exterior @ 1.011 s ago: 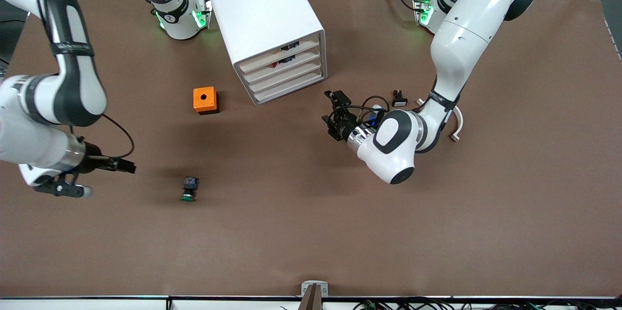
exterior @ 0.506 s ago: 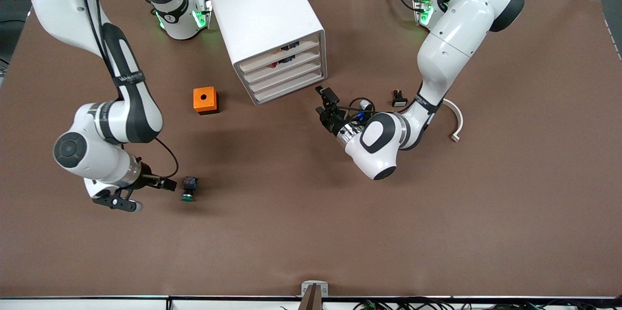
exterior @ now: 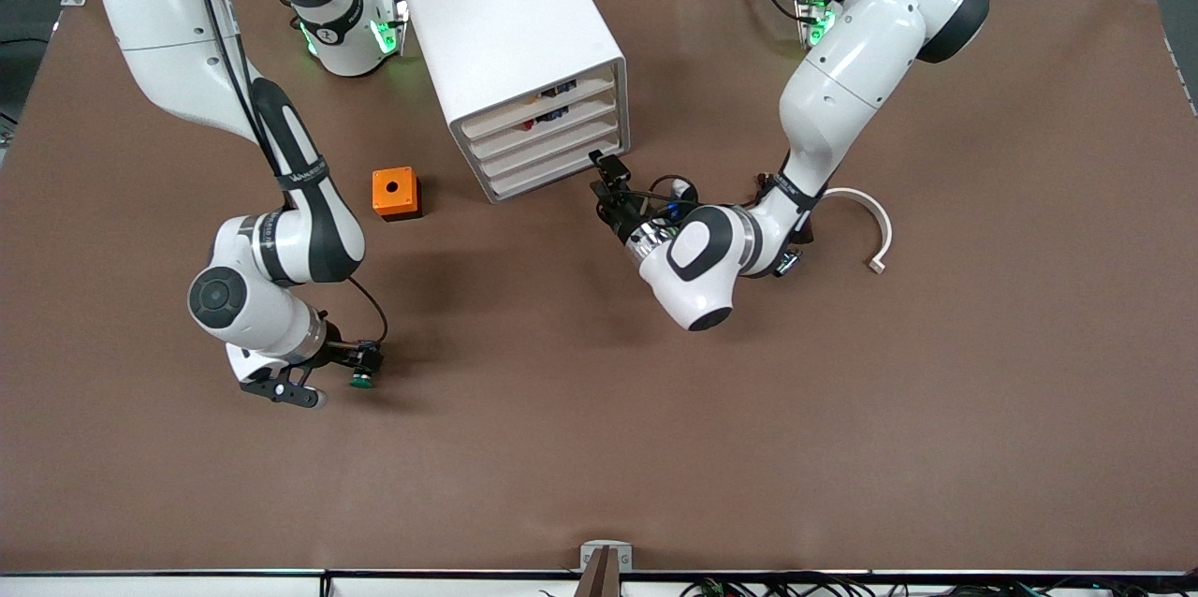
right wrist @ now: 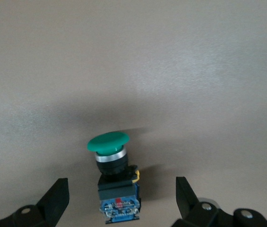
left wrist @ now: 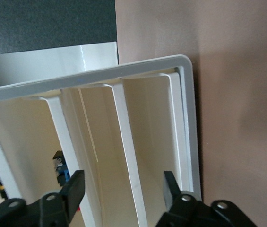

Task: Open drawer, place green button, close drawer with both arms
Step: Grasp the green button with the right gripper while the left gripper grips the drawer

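**Two approaches at once: seat each grip before you pull or lift**

Your left gripper sits right at the cabinet's front, at the corner nearest the left arm's end of the table, level with the lower drawers. In the left wrist view its fingers stand apart, straddling the front lip of the drawer, not yet pinched on it. Centre that lip between the pads before you close, and pull straight out along the drawer's own line; a skewed pull could drag the whole cabinet across the tabletop.

Your right gripper is low over the button, which lies on its side well out on the bare tabletop, closer to the edge nearest the front camera than the orange cube is. The right wrist view shows the fingers wide apart on either side of the black-and-blue body, with the button's green cap pointing away from the gripper. Close on the flat-sided body rather than the rounded cap, which would likely slip.

As for contents: the two upper drawers show small dark parts through their fronts. The third drawer and the lowest one look empty from here, though you cannot see far in.
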Controlling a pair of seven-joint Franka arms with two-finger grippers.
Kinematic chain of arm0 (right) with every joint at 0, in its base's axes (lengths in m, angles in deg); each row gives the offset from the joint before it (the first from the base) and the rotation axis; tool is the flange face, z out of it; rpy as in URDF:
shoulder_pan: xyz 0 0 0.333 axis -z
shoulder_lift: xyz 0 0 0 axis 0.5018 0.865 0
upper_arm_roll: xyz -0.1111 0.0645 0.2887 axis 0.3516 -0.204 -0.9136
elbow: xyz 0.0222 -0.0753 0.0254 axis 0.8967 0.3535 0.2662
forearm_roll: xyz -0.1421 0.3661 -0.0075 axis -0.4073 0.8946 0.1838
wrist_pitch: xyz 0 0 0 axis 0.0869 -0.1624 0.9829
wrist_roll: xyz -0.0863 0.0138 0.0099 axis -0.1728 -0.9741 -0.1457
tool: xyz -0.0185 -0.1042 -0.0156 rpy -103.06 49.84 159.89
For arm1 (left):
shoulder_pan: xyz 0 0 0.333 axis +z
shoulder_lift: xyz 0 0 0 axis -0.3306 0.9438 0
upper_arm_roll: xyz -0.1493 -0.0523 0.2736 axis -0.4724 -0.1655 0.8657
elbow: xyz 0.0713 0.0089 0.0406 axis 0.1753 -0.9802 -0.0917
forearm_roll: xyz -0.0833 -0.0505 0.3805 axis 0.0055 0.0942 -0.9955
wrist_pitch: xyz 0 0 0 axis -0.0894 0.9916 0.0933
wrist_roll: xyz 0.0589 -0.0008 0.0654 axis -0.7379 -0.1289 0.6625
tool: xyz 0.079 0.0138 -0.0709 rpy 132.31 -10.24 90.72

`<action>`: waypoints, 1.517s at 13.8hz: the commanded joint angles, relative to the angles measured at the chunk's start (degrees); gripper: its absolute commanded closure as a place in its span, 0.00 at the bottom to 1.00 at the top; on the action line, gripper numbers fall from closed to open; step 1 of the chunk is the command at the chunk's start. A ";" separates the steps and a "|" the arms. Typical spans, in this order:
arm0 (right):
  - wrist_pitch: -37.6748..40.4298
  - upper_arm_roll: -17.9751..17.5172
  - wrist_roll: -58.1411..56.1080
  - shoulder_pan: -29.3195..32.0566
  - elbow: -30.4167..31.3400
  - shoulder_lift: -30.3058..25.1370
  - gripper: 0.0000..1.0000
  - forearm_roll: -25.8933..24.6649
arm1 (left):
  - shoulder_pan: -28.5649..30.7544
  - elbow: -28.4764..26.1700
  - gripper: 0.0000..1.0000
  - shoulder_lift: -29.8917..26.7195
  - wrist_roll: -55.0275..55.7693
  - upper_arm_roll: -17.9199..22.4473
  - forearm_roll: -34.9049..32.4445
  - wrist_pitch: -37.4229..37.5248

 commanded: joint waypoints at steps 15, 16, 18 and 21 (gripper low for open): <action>-5.10 0.50 0.87 -2.36 3.63 0.54 0.29 -3.59 | -6.73 -0.96 0.79 2.97 1.65 0.07 2.72 0.79; -5.10 0.50 0.70 -2.27 3.63 0.71 0.38 -3.59 | -6.73 -0.97 0.81 3.06 1.74 0.07 2.72 0.79; -5.19 0.50 0.70 -2.18 3.63 0.71 0.63 -3.59 | -6.38 -0.97 0.86 2.97 2.44 0.16 2.63 0.79; -4.40 0.50 0.87 -2.18 3.54 0.45 1.00 -3.59 | -4.72 -0.79 0.89 2.88 2.36 0.16 2.63 0.88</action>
